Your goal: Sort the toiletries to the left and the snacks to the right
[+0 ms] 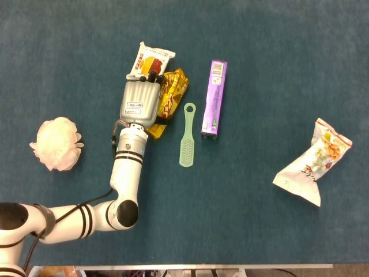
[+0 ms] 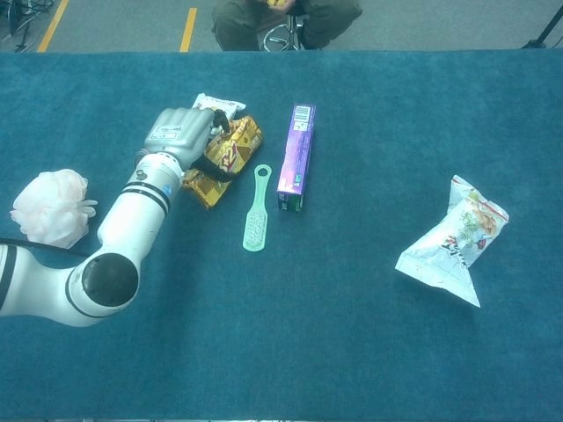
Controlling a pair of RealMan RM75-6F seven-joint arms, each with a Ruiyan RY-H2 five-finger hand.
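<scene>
A teal felt-like cloth [image 2: 352, 352] covers the table, filling nearly the whole frame in both views. Along the top edge of the chest view runs grey floor [image 2: 123, 22] with yellow lines [image 2: 188, 28] at upper left, and a seated person [image 2: 286, 22] on a stool at top centre.
</scene>
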